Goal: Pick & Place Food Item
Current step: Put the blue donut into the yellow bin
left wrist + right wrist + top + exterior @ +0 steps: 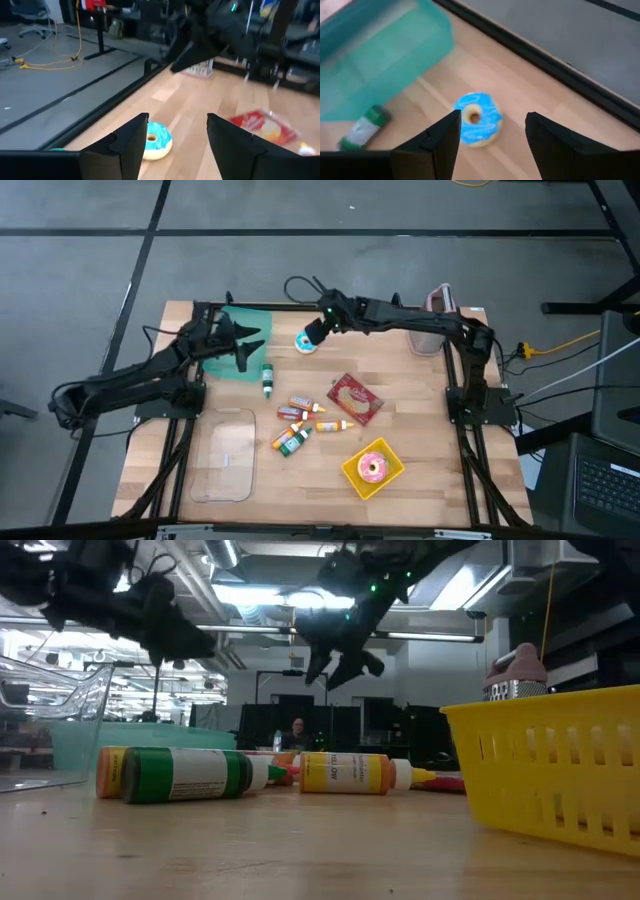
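Left to right across the table (420, 480). The left claw (243, 340), fingers spread and empty, moves over the teal bin (232, 365), presumably the drop-off, clear of the working arm. The blue-iced doughnut (304, 343), the likely food item, lies flat on the bare wood near the table's far edge, just beside the bin. The right claw (316, 331) hangs directly above it, fingers spread to straddle it (476, 118), not yet touching.
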Tool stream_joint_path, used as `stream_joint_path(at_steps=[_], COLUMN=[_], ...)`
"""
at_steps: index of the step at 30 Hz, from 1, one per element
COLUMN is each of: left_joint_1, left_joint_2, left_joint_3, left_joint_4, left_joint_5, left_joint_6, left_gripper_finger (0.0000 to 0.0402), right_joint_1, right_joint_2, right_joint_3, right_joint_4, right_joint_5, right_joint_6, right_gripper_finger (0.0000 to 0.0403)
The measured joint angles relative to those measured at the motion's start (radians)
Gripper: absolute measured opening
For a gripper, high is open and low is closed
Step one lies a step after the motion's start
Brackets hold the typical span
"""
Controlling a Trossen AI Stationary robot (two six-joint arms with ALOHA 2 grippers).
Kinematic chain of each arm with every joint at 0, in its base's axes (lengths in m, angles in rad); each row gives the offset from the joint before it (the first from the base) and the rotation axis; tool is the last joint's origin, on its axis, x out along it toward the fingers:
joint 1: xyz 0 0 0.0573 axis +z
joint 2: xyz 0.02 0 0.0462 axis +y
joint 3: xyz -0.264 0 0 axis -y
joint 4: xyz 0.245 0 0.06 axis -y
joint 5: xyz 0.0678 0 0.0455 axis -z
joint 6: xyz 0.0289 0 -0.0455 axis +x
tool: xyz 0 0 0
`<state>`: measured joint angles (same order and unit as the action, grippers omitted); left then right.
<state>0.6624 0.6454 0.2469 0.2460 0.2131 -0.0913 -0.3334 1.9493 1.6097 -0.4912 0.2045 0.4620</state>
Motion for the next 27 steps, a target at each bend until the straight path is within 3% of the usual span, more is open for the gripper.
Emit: stream_joint_path(at_steps=[11,16,23,27], left_joint_1=[-0.024,-0.028,-0.028,-0.028], left_joint_2=[0.009,0.015,0.015,0.015], left_joint_3=[-0.080,-0.081,-0.081,-0.081], left_joint_4=[0.069,0.070,0.046,0.035], left_joint_5=[-0.114,-0.118,-0.117,-0.118], left_joint_6=[0.024,0.035,0.051,0.060], left_gripper_finger=[0.0200,0.0200,0.0200,0.0200], right_joint_1=[-0.008,-0.008,-0.005,-0.005], right_joint_2=[0.154,0.276,0.435,0.468], right_joint_3=[0.022,0.191,0.507,0.557], right_joint_4=[0.029,-0.072,-0.371,-0.446], right_joint_5=[-0.079,-0.093,-0.041,-0.037], right_joint_6=[0.103,0.099,0.084,0.103], right_gripper_finger=[0.0219,0.0219,0.0219,0.0219])
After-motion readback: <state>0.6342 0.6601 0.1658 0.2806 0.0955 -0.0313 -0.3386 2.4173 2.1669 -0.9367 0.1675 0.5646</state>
